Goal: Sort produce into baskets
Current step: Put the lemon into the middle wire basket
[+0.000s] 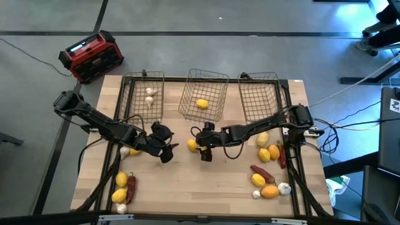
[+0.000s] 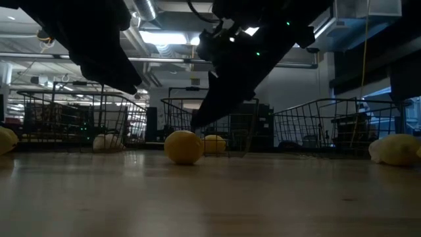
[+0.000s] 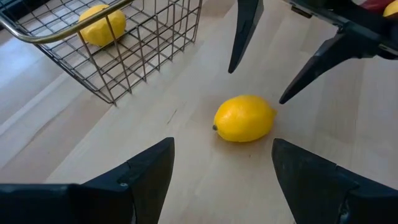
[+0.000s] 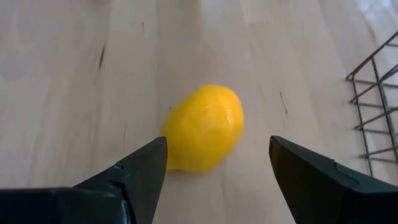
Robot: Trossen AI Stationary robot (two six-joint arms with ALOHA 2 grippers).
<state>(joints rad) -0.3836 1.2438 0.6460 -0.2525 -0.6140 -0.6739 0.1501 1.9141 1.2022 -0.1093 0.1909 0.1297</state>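
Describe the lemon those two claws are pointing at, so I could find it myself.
Start at the middle basket of the three wire ones along the table's far edge. In front of it, on bare wood, a lone lemon lies between the open left gripper and right gripper. The other loose lemons lie in clusters nearer the table's sides.

A grey floor (image 1: pixel 187 19) surrounds the light wooden table (image 1: pixel 200 181). A red-and-black box (image 1: pixel 92 56) sits on the floor just off the table's far left corner, cables trailing nearby. Across the room, bright ceiling lights (image 2: pixel 168 37) shine among exposed pipes.
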